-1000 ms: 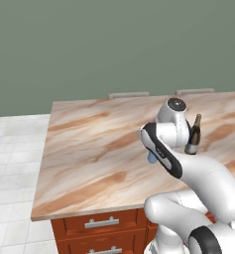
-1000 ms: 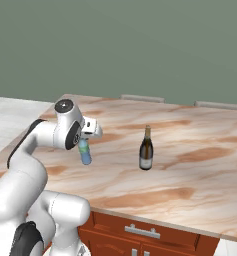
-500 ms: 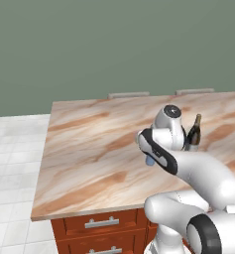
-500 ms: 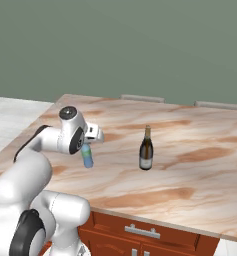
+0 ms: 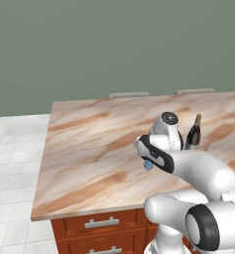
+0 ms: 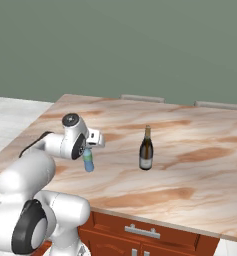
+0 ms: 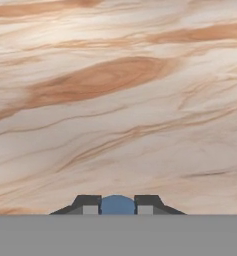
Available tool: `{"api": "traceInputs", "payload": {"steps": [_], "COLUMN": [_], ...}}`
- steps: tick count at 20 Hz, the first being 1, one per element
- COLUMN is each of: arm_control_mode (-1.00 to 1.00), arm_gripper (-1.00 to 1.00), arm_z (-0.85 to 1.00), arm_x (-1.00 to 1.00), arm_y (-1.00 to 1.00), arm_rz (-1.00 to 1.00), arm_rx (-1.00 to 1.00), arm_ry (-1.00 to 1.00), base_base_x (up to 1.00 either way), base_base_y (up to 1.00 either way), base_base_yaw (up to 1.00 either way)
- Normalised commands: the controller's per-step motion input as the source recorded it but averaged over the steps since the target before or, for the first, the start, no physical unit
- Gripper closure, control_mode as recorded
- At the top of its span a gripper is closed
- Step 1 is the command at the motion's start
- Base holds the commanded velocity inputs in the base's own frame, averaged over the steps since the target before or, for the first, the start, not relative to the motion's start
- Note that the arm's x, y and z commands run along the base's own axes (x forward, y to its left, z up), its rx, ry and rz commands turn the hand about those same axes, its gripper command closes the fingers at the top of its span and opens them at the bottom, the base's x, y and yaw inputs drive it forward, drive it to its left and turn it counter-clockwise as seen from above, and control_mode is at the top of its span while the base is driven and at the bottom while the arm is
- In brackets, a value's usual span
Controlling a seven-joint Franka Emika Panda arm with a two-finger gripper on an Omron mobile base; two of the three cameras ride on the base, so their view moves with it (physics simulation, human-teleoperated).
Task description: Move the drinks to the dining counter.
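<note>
Two bottles are showing over the desk (image 6: 200, 165), its veined marble top sitting above reddish-brown drawers with silver handles. The wine bottle (image 6: 146, 149) is standing upright on the marble, well in from every edge, nearer the front edge than the back in the right base view; in the left base view it (image 5: 194, 133) is peeking out just behind the arm, toward the desk's right part. The blue bottle (image 6: 88, 160) is hanging upright in the jaws (image 6: 88, 151), which are clamping it near its top. It is sitting toward the left end of the desk, near the front edge, well apart from the wine bottle. Whether its base is touching the marble or hovering just above it cannot be told. In the left base view the blue bottle (image 5: 147, 164) is showing as a small blue patch under the arm's dark band. In the hand view the bottle's rounded blue top (image 7: 117, 205) is sitting between the two dark fingertips (image 7: 88, 204), which are pressing against it on either side, with bare marble (image 7: 118, 100) beyond.
</note>
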Motion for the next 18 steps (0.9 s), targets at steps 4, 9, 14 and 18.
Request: {"api": "traceInputs", "payload": {"steps": [4, 9, 14, 18], "arm_control_mode": [-1.00, -1.00, -1.00, -1.00], "arm_gripper": [1.00, 1.00, -1.00, -1.00], "arm_z": [-0.28, -0.29, -0.37, -0.03], "arm_x": [0.01, 0.01, 0.05, -0.03], "arm_y": [0.00, 0.00, 0.00, 0.00], "arm_rz": [0.00, 0.00, 0.00, 0.00], "arm_rx": [0.00, 0.00, 0.00, 0.00], "arm_ry": [0.00, 0.00, 0.00, 0.00], "base_base_x": [0.00, 0.00, 0.00, 0.00], "base_base_y": [0.00, 0.00, 0.00, 0.00], "base_base_yaw": [0.00, 0.00, 0.00, 0.00]}}
